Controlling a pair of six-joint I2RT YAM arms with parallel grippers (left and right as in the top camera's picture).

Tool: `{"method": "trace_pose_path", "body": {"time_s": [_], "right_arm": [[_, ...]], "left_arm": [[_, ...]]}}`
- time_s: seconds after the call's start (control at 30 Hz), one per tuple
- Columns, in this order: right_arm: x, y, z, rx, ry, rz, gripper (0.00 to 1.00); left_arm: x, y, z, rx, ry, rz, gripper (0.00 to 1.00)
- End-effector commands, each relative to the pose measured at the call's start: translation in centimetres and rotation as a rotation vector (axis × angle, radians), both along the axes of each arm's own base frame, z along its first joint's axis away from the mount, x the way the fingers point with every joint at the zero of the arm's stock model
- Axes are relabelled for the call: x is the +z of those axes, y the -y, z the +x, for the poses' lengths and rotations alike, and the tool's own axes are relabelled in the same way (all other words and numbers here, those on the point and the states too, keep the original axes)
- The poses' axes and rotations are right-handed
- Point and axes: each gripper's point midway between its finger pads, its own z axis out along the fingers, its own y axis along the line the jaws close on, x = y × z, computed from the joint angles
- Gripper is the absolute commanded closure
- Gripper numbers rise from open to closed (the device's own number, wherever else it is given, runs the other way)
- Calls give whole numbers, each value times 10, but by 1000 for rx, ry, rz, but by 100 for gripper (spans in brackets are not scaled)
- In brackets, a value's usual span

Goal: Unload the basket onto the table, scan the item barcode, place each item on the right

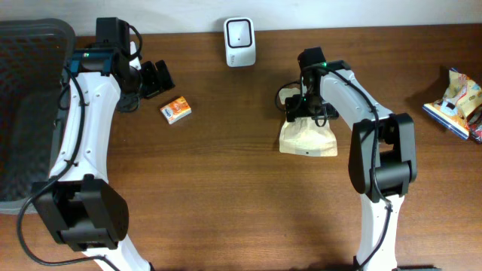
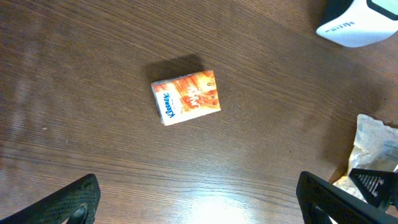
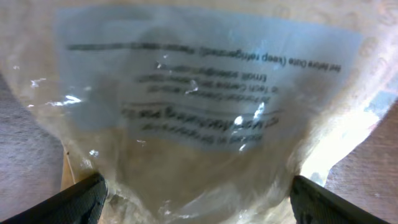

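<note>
A cream plastic bag (image 1: 309, 139) with a pale printed label (image 3: 205, 81) lies on the table right of centre. My right gripper (image 1: 306, 110) is down over its far end, open, and its dark fingers (image 3: 81, 202) stand on either side of the bag's crumpled plastic (image 3: 199, 186). No barcode shows in any view. The white scanner (image 1: 239, 42) stands upright at the back edge, its corner (image 2: 357, 22) also in the left wrist view. My left gripper (image 1: 158, 77) hovers open and empty (image 2: 199, 202), just behind a small orange Kleenex pack (image 1: 175, 110) (image 2: 186, 98).
A dark mesh basket (image 1: 22, 113) fills the far left. A colourful snack bag (image 1: 456, 102) lies near the right edge. The wooden table (image 1: 226, 196) stretches bare toward the front between the two arm bases.
</note>
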Motion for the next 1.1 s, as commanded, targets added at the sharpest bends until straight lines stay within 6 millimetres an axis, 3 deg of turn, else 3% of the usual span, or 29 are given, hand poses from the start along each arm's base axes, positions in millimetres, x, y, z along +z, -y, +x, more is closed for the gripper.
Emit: {"method": "trace_pose_path", "body": {"time_s": [0.0,0.17,0.3,0.37,0.47,0.73,0.87,1.07], "right_arm": [[-32,5,-20,-8,-77,-30,9],[-37,5,-23,-15,-84,-27,25],[-35,-2,-23,-13,-87,16,50],[-33,-5,-20,-12,-83,29,53],[-22,-6,-15,-12,-76,33,56],[27,-10,4,-10,-44,39,77],[32,-10,7,-10,-36,41,96],[32,-10,3,-10,-52,37,96]], "left_arm": [[4,-2,0,-6,10,12,1],[4,-2,0,-6,10,12,1],[4,-2,0,-6,10,12,1],[4,-2,0,-6,10,12,1],[4,-2,0,-7,10,12,1],[4,-2,0,-7,10,12,1],[4,-2,0,-6,10,12,1],[4,-2,0,-6,10,12,1]]}}
